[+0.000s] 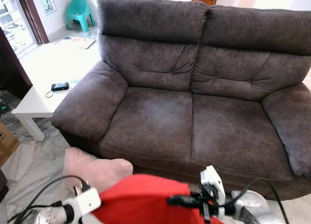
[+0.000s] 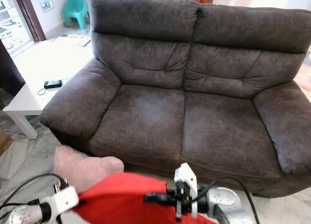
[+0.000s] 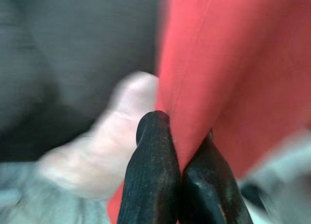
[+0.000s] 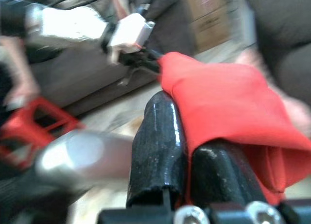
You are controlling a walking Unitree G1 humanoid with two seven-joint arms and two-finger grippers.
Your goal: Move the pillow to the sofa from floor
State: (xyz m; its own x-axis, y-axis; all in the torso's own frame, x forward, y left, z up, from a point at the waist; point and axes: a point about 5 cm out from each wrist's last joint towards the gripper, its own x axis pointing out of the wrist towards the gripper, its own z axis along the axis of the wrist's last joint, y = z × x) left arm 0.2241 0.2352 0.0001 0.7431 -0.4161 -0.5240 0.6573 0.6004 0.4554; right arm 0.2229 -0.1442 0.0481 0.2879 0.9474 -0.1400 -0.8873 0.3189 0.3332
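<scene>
Marble-look floor [image 1: 34, 163] runs along the bottom of the head views, and right at the near edge the red pillow [image 1: 141, 199] is up off it, stretched between the two arms. Left gripper [image 3: 180, 151] has its black fingers pinched tight on one edge of the red fabric, and the right gripper [image 4: 187, 151] is clamped on the opposite edge, fabric squeezed between its fingers too. So the pillow's long axis runs side to side, left arm to right arm, roughly parallel with the front of the sofa, with its top hump pointing toward the seat.

Just behind the left end of the red one there's a pale pink pillow [image 1: 97, 166] lying on the floor, snug against the sofa's base near the left armrest.

Past that is the dark grey two-seat sofa [image 1: 194, 83], both seat cushions bare. Off to its left sits a white desk [image 1: 46, 83] with a small black device [image 1: 60, 86] and its cord on top. Further back there's some printed paper [image 1: 77, 42] on the floor and a teal plastic chair [image 1: 80, 12] near the wall.
</scene>
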